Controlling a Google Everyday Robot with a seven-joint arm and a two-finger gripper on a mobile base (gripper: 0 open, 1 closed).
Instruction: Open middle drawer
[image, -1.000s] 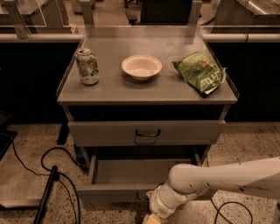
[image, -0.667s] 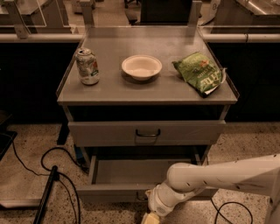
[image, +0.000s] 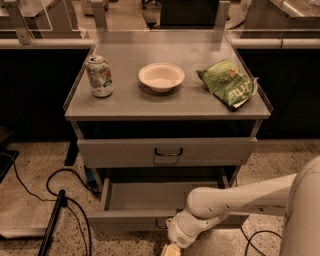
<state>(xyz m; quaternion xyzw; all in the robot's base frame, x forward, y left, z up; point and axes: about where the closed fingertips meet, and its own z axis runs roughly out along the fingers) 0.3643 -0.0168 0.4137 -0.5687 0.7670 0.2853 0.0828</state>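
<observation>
I cannot read the words on the can (image: 99, 76) or the green bag (image: 227, 84). They sit on the table (image: 165, 104) with a white bowl (image: 161, 76) between them. The middle drawer (image: 145, 196) is pulled out, and its flat grey bottom shows. The claw (image: 171, 248) is low at the drawer's front. I cannot tell if it grips. Only the arm seems to have moved since a moment ago.
</observation>
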